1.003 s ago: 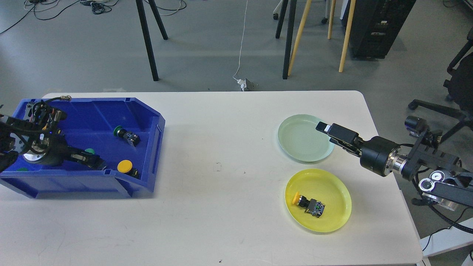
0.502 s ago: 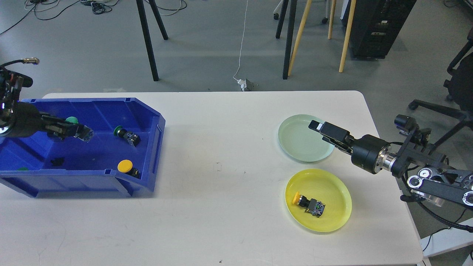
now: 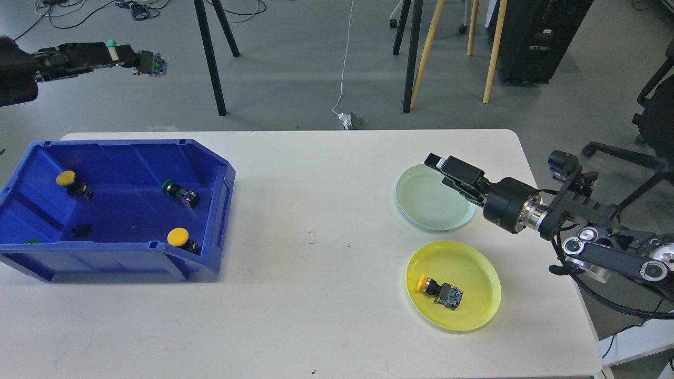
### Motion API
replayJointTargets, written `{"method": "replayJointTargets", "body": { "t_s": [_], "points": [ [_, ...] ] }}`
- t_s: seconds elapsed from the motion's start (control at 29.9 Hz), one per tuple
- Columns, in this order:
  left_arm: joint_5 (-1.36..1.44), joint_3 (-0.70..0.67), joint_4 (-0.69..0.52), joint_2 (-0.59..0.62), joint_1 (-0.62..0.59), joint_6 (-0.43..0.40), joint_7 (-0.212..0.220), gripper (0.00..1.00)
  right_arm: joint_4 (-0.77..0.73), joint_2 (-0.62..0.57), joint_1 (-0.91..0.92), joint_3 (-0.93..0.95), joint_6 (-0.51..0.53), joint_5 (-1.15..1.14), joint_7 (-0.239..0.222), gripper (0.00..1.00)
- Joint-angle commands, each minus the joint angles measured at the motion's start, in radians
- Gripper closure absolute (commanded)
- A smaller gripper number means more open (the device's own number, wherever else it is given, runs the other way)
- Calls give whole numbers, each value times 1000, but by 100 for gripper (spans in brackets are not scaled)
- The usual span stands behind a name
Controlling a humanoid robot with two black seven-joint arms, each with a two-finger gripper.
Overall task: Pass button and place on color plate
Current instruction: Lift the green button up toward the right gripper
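Observation:
My left gripper [image 3: 138, 59] is raised high at the upper left, above and behind the blue bin [image 3: 213, 205], and is shut on a green-capped button [image 3: 150, 62]. In the bin lie a green button [image 3: 179, 191] and two yellow buttons [image 3: 179, 238] [image 3: 71, 181]. My right gripper [image 3: 439, 164] hovers over the near right rim of the pale green plate [image 3: 424, 202]; its fingers look close together with nothing between them. The yellow plate [image 3: 474, 268] holds a yellow button [image 3: 439, 290].
The white table [image 3: 316, 237] stretches between the bin on the left and the two plates on the right. A small dark piece [image 3: 81, 230] and a green bit [image 3: 32, 241] lie in the bin. Chair and table legs stand on the floor beyond.
My left gripper has lifted out of the bin with the green button, rising up and back. A yellow button it had hidden now shows. My right gripper has moved left over the green plate.

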Motion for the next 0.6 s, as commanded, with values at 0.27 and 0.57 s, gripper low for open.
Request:
{"method": "replayJointTargets", "body": {
  "t_s": [0.27, 0.57],
  "points": [
    [-48, -31, 12, -253, -1, 0, 0, 64, 0, 107, 21, 174, -10, 344, -54, 6],
    [-36, -32, 35, -386, -1, 65, 0, 65, 20, 233, 25, 273, -7, 531, -96, 6]
  ]
}}
